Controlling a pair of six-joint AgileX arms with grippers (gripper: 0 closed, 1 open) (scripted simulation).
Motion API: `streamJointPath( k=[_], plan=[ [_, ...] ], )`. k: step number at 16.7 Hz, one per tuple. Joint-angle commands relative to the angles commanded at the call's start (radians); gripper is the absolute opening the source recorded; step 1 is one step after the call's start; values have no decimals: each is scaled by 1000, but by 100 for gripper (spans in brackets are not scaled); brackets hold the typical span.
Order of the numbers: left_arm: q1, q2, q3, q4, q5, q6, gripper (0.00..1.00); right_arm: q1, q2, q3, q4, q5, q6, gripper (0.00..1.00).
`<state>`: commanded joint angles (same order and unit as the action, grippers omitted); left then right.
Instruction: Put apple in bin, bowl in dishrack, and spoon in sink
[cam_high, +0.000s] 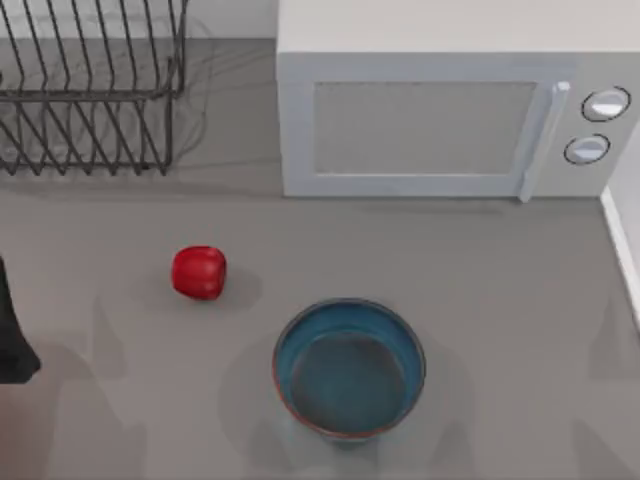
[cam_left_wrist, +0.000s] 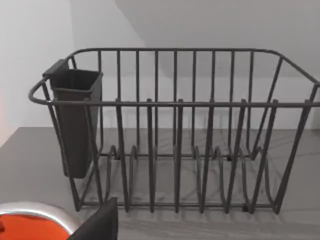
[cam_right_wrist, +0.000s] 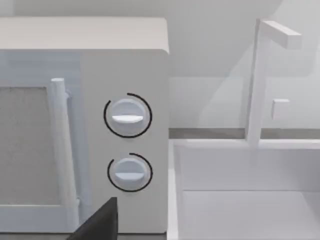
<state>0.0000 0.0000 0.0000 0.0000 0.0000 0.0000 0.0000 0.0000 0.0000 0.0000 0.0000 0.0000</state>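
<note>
The small glossy red apple (cam_high: 199, 272) sits on the grey counter (cam_high: 480, 280) left of middle, with bare counter all round it. Just to its right and nearer the front edge stands the round deep teal-blue bowl (cam_high: 349, 368) with a thin reddish-brown rim, upright and empty, apart from the apple. Neither has a long axis to speak of, so either could be approached from any side.

Behind the apple, in the back left corner, is the dark thin-wire dishrack (cam_high: 90, 90), its prongs upright and its slots empty; the left wrist view faces it head on and shows a dark cutlery holder (cam_left_wrist: 76, 120) hung at one end. A white microwave (cam_high: 440, 110) fills the back middle and right. To its right, the right wrist view shows the white sink (cam_right_wrist: 245, 200) with its tap (cam_right_wrist: 260, 80). A metal-rimmed orange surface (cam_left_wrist: 30, 222) peeps in at the corner of the left wrist view; it may be the bin.

I would judge no item placed yet. The left arm (cam_high: 12, 330) shows as a dark shape at the counter's left edge, nearer the apple, so it seems the likelier one to reach first. I cannot tell how its fingers stand, nor the right arm's. The way from apple to left edge looks unobstructed.
</note>
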Motion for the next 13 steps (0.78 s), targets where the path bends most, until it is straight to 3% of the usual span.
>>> streamJointPath(
  k=[6,13],
  plan=[
    [-26,100,49,-73,5,-8,100,0,0,0,0,0,0,100],
    [-132,597,354,-396,10,-68,100,0,0,0,0,0,0,100]
  ],
)
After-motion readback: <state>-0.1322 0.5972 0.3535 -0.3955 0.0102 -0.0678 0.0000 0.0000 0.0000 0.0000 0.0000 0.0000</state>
